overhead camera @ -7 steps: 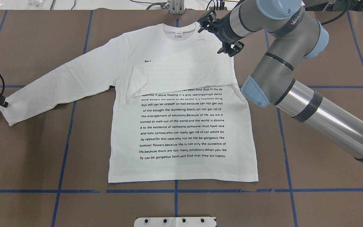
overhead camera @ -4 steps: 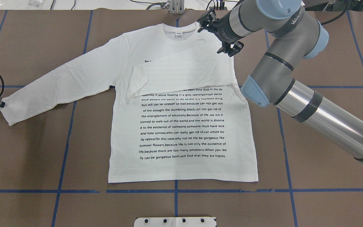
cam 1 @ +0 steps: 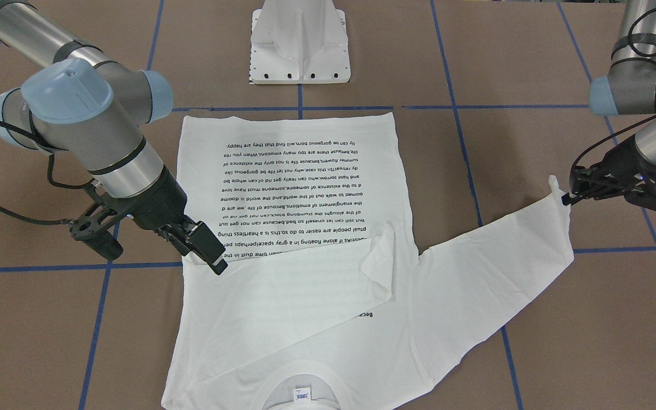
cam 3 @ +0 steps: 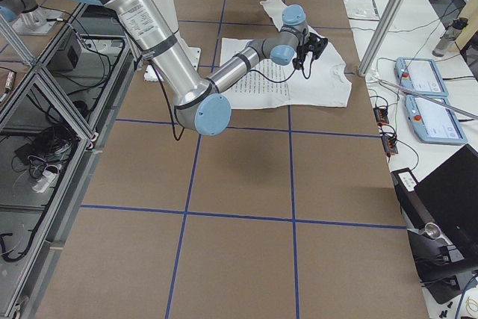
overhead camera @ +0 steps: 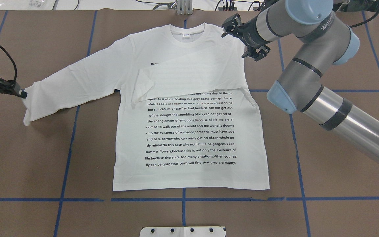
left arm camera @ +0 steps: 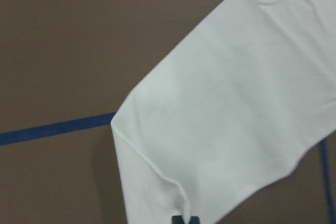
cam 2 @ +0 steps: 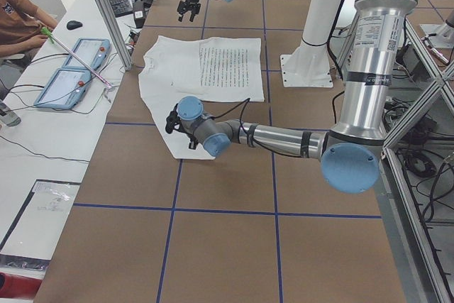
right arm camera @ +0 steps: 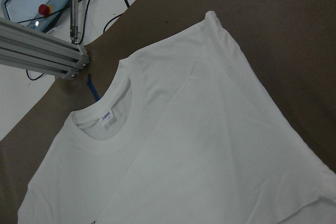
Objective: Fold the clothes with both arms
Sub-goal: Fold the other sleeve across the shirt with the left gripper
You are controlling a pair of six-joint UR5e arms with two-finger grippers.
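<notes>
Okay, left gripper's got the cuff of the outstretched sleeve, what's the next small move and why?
Probably carry the left gripper inward, toward the chest of the T-shirt. Its jaws pinch the cuff raised off the table, and the other sleeve already lies folded across the chest, so this one likely goes over it.

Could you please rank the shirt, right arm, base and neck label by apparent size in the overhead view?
1. shirt
2. right arm, enlarged by nearness to the camera
3. base, cropped at the edge
4. neck label
</notes>
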